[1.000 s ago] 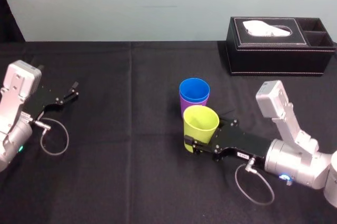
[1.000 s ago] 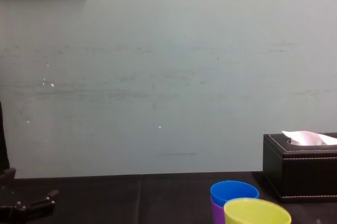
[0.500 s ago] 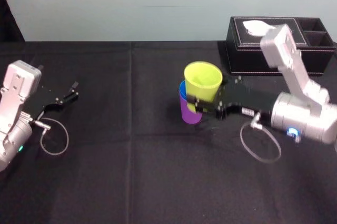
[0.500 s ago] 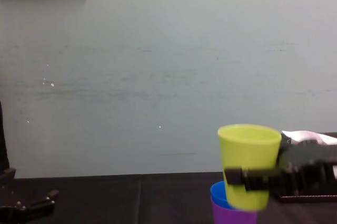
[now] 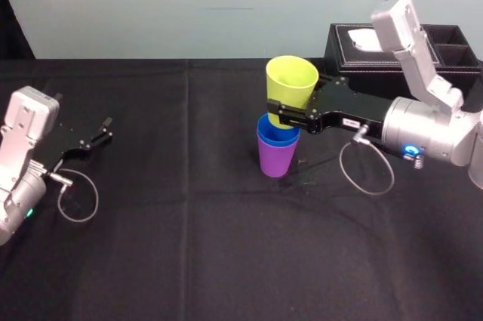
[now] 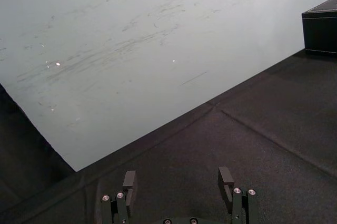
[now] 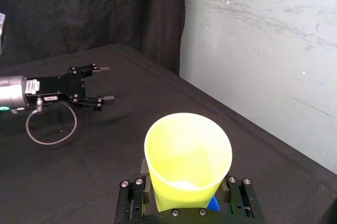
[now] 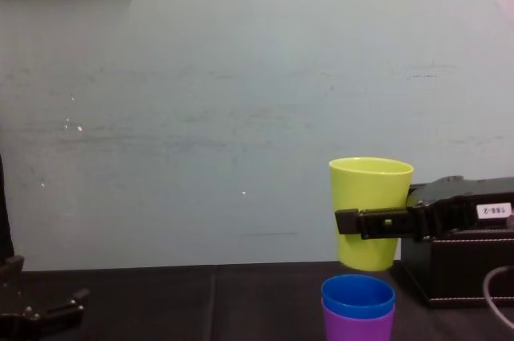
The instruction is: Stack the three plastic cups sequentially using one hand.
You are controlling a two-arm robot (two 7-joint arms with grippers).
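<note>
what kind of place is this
Likely a robot lab test bench: black-clothed table against a bare pale wall, right gripper holding a yellow-green cup above two nested cups, left gripper parked at left.

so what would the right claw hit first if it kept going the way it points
Nothing near: holding the green cup, the right claw points across the table; the left claw looks off-line, though depth is unclear.
</note>
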